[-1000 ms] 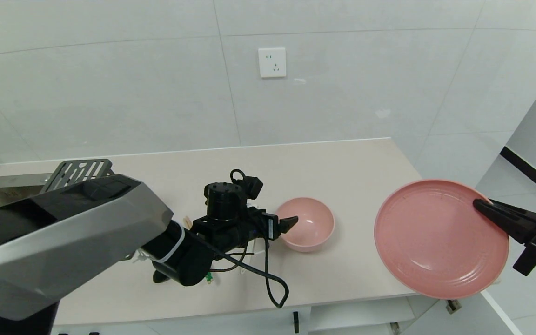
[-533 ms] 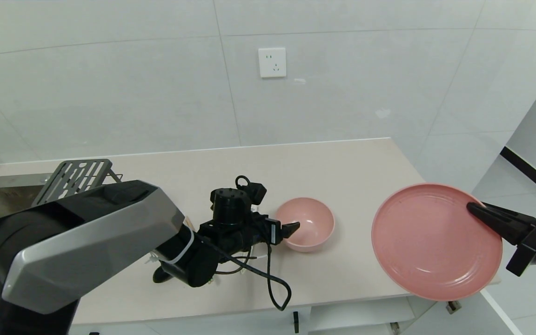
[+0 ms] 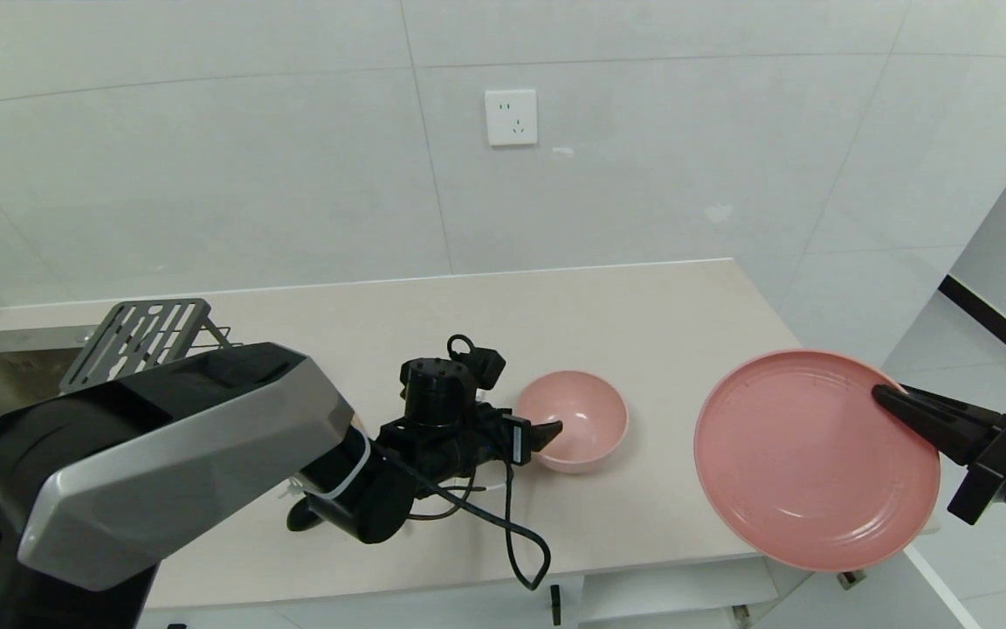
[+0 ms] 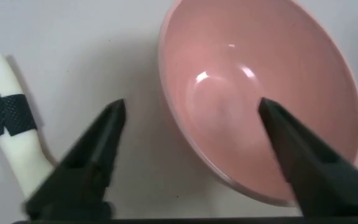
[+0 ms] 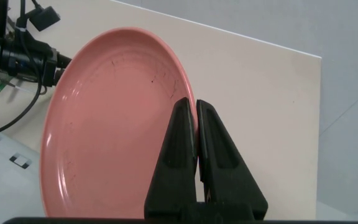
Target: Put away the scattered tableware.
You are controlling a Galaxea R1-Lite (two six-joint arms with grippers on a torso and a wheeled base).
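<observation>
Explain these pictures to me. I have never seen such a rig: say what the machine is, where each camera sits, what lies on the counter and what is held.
This is a two-armed robot; each arm ends in a pinching tool. The wide picture comes from a camera on its head, looking down at a counter. The two close pictures come from its wrists. A pink bowl sits on the counter. The left tool is open, one finger inside the bowl, one outside. The right tool is shut on the rim of a pink plate at the counter's right end.
</observation>
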